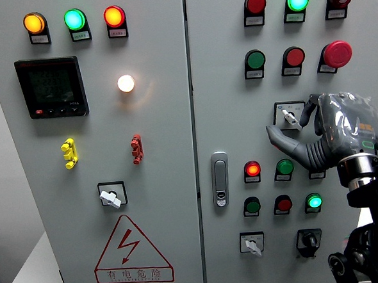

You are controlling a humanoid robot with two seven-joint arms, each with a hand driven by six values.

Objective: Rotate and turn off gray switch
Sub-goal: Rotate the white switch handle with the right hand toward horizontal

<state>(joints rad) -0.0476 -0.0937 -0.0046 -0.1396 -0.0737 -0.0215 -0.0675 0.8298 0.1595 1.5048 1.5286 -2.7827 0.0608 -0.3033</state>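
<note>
On the right-hand door of the electrical cabinet [295, 193], in its middle row just below the green, red and mushroom-head buttons, sits the gray switch [289, 117], a rotary selector on a square plate with its knob lever angled slightly off vertical. The right hand [326, 133] is positioned at this switch: the thumb [280, 138] extends below and to the left of the plate, and the fingers [312, 111] curl in from the right edge, close to the knob. The fingers are partly clenched around the switch area, but the view does not confirm firm contact with the knob, so the grasp should be treated as not yet established. The left hand is not visible. Judged from this position, the step in hand is closing on the knob before rotation. Risks from here: if the fingers close on the plate edge rather than the lever, the wrist turn will slip and the switch will remain on. If the thumb drifts downward, it may press the lit red indicator button [252, 170] just below. Rotation in the wrong direction would leave the selector at an unintended position. Similar selectors lower on this door [251, 243] and on the left door [110, 197] must not be confused with the target.
</note>
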